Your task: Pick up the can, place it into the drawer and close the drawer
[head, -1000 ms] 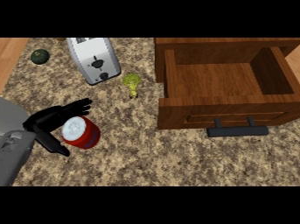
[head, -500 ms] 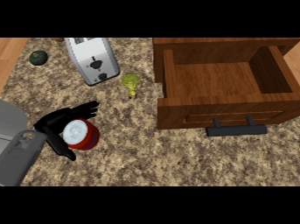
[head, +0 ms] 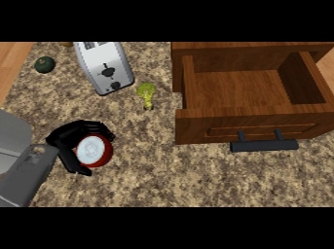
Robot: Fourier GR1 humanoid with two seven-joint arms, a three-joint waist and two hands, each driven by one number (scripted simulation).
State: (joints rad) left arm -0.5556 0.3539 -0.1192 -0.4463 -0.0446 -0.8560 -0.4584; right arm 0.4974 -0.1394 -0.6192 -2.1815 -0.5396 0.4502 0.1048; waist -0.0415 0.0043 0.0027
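The can (head: 96,151) is red with a white top and sits on the speckled counter at the lower left. My left hand (head: 70,138) is curled round its left and far sides, with the grey forearm (head: 22,177) coming in from the lower left corner. The wooden drawer (head: 250,89) stands open at the right, with nothing inside it. Its front wall (head: 220,127) carries a dark handle (head: 264,145). The drawer's front is well to the right of the can. My right hand does not show.
A silver toaster (head: 103,66) lies at the back, left of the drawer. A small green vegetable (head: 147,93) lies between the toaster and the drawer. A dark green round thing (head: 46,64) sits at the far left. A grey slab (head: 0,141) fills the left edge.
My left hand's fingers, spread over the can a second ago, have curled round it. The forearm has swung further in from the lower left. The can has barely shifted.
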